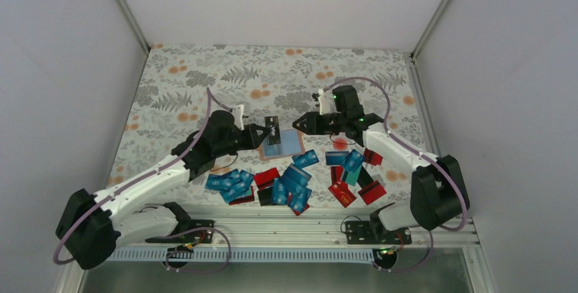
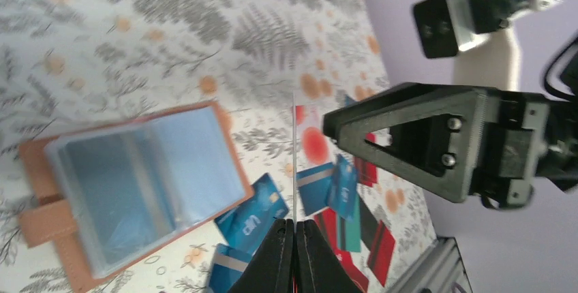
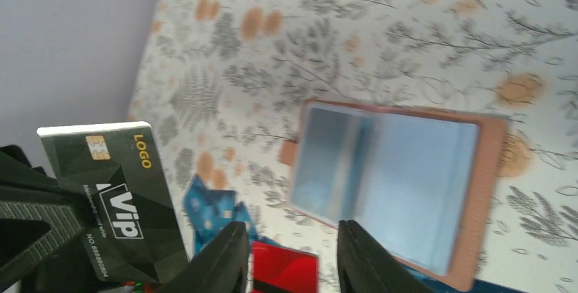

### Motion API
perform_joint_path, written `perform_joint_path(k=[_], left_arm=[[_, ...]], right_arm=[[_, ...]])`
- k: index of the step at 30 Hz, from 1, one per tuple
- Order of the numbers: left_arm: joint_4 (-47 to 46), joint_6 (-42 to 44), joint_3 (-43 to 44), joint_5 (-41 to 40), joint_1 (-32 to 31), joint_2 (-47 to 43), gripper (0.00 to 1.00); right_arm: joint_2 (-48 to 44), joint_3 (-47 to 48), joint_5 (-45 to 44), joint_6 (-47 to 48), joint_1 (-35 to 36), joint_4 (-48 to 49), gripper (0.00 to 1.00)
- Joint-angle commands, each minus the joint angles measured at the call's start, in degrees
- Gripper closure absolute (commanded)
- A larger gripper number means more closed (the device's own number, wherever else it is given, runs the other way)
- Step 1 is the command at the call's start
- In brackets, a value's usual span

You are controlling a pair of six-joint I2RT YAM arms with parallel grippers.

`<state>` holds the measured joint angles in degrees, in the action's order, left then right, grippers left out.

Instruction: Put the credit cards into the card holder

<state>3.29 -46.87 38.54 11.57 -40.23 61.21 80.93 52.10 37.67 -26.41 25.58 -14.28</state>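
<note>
Pinching the black VIP card point(image 1: 273, 130) upright, the left claw point(image 1: 264, 133) is clamped on it just above the tan card holder point(image 1: 283, 144), which lies flat on the floral surface point(image 1: 204, 75). The right claw point(image 1: 305, 124) hangs nearby, fingers apart and empty; other credit cards point(image 1: 293, 180) lie scattered nearer the arm bases
</note>
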Motion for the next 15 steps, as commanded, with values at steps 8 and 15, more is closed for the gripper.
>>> perform_joint_path(k=[8, 15], left_arm=[[-12.5, -11.3, -2.1, -5.7, 0.2, 14.2, 0.98], [-13.8, -11.6, -1.1, -6.2, 0.2, 19.8, 0.98]], right_arm=[[12.1, 0.0, -8.3, -1.7, -0.3, 1.9, 0.78], [18.0, 1.6, -10.0, -0.8, -0.4, 2.4, 0.83]])
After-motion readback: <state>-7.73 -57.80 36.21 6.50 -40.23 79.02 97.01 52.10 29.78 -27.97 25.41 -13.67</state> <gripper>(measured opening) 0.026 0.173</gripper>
